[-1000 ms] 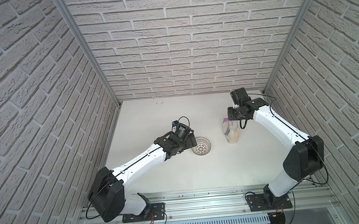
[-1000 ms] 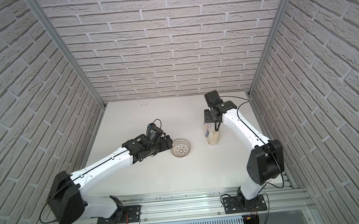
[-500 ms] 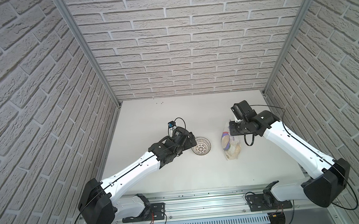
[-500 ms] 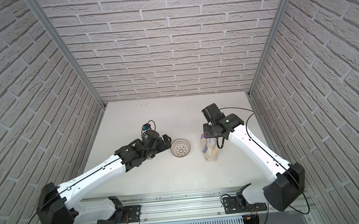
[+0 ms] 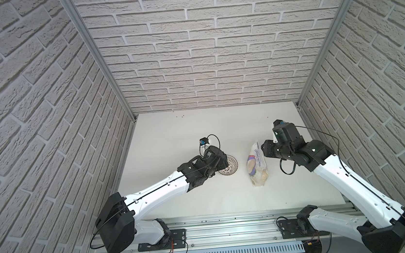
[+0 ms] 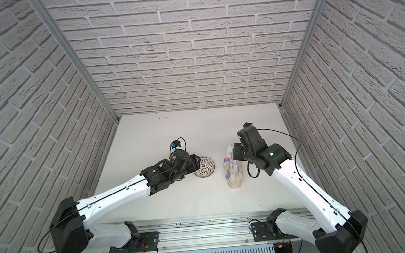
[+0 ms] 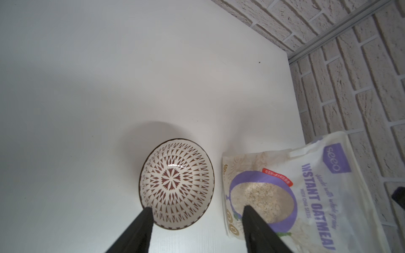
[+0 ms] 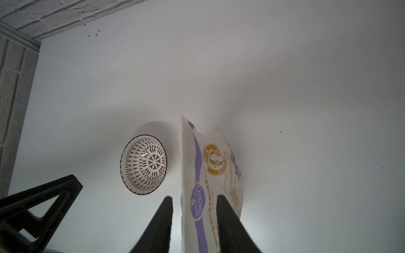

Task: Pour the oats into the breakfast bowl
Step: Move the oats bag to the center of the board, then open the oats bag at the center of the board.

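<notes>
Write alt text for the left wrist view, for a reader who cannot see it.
An empty patterned breakfast bowl sits on a white table beside a standing bag of instant oatmeal, bowl and bag apart. The left gripper has its two dark fingers spread open in the foreground; brick walls meet behind.

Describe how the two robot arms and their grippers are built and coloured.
Both arms have glossy white link shells with bulky black joint housings and thin black cables looping outside. The left arm carries a small blue-topped module on its wrist. The left gripper and right gripper end in flat, tapering matte black fingers. The right arm shows small green lights.
</notes>
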You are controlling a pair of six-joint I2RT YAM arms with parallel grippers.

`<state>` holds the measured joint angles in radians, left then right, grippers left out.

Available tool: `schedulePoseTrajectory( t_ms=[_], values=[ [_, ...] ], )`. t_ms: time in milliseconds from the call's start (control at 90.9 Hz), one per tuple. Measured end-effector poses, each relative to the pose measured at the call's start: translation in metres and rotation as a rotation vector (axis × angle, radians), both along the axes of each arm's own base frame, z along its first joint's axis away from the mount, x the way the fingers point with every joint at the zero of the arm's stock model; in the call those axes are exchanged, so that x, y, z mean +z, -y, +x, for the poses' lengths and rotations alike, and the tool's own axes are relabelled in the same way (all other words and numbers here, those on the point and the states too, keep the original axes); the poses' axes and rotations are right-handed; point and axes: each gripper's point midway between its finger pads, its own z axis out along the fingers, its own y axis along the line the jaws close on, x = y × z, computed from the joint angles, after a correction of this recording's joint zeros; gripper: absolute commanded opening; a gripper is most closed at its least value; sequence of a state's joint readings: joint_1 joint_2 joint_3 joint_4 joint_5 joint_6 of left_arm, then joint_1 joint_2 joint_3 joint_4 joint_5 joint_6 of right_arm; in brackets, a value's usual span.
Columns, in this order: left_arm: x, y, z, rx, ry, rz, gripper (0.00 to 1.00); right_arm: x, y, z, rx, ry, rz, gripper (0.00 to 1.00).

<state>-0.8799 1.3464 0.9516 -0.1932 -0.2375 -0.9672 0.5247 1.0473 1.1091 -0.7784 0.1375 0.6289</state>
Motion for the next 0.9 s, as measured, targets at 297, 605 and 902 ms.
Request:
schedulePoseTrajectory(
  t_ms=[297,605,902],
  values=[
    [0.008,0.037,0.007,-0.086,0.009,-0.089,0.56,-0.017,0.001,-0.022,0.008,-0.033,0.069,0.30],
    [-0.002,0.052,0.002,-0.133,-0.016,-0.099,0.56,-0.015,-0.009,-0.017,0.025,-0.030,0.105,0.24],
    [0.000,0.055,0.001,-0.138,-0.014,-0.105,0.56,-0.020,-0.010,-0.016,0.028,-0.032,0.106,0.17]
  ],
)
